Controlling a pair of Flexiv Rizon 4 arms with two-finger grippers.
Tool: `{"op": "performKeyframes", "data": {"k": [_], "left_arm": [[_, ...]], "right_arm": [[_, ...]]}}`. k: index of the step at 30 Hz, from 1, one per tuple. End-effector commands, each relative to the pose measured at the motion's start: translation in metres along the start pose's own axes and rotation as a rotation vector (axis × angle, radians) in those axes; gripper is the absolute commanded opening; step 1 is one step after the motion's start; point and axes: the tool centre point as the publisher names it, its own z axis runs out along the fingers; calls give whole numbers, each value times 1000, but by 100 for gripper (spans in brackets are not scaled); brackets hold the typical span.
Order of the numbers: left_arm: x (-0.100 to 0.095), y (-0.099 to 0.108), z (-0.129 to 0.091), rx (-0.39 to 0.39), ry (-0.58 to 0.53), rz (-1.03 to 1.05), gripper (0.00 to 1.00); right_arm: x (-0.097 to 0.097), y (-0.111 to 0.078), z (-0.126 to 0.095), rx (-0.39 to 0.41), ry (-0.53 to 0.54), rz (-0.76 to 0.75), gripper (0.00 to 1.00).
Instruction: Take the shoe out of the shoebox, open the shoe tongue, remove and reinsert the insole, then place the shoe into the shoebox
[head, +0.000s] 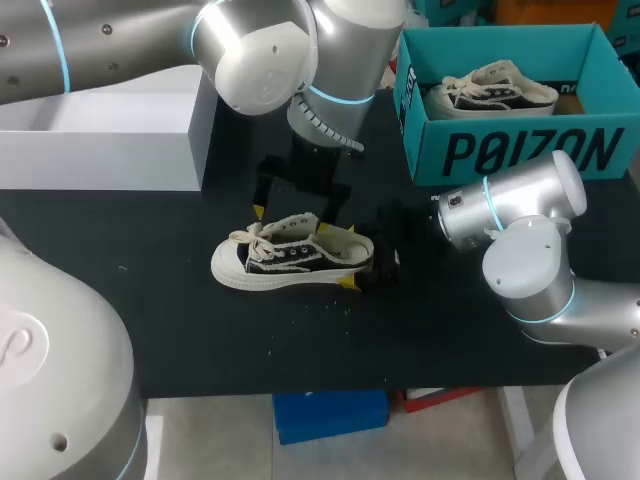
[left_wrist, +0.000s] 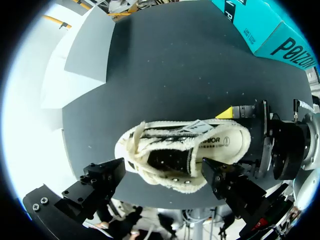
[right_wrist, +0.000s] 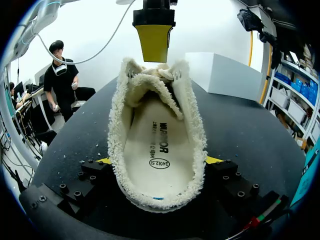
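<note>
Nearest me, the right pincer (right_wrist: 160, 160) clasps the heel of the cream-and-black canvas sneaker (head: 290, 262), midway on the black table (head: 180, 330). I see a white rectangular box (head: 100, 140) and a teal cardboard shoebox (head: 520, 150) behind it; the left pincer (left_wrist: 162, 172) hangs spread wide over the laces.

The left arm (head: 120, 40) comes in from the toe side of the shoe (head: 285, 262) and bends down over it, its wrist (head: 325, 110) pointing almost straight down above the laces. The left gripper (head: 300, 208) hangs over the shoe's middle, fingers spread wide, one toward the toe and one toward the heel. Neither is seen pressing the shoe, and one yellow tip (right_wrist: 153, 42) hovers just above the tongue. The right arm (head: 535, 275) comes in low from the heel side, elbow folded, forearm level and aimed at the heel. And the right gripper (head: 362, 262) is clamped there, a finger (right_wrist: 214, 160) tight against each side of the heel.
</note>
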Motion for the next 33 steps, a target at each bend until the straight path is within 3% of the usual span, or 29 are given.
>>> {"op": "performKeyframes", "data": {"k": [1,12,19,20,22,24,26,33], "left_arm": [[20,-5,12,-27,-27,10,100],[32,1,40,-73,-72,10,100],[32,5,46,-82,-95,20,100],[31,5,46,-82,-104,20,88],[31,5,48,-90,-106,21,42],[30,6,48,-87,-120,25,25],[28,7,50,-91,-129,34,0],[17,9,51,-87,-144,26,0]], "right_arm": [[1,-3,3,1,-1,1,0],[1,-3,3,1,-1,1,0],[1,-3,3,1,-1,1,0],[1,-3,3,1,-1,1,0],[1,-3,3,1,-1,1,0],[1,-3,3,1,-1,1,0],[1,-3,3,1,-1,1,0],[1,-3,3,1,-1,1,0]]}}
